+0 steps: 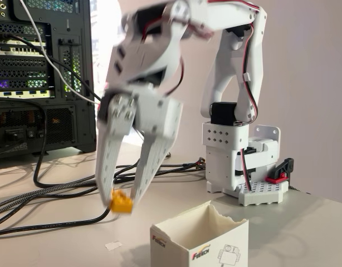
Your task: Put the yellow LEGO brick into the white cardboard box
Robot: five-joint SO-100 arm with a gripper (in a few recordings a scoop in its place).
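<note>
Yellow brick (121, 202) pinched at the tips of the white hand (124, 201), fingers closed down on it, hanging above the worktop (54, 245) left of the box. The white cardboard box (200, 240) sits at the worktop's near edge, open top up. Best play: carry right until squarely over the opening, clear that ragged rim, then release.

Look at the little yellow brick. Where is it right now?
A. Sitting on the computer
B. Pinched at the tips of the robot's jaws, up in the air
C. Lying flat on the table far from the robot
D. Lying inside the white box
B: the yellow LEGO brick is pinched at the tips of the gripper, whose jaws are closed on it, above the table and to the left of the white cardboard box in the fixed view.
</note>
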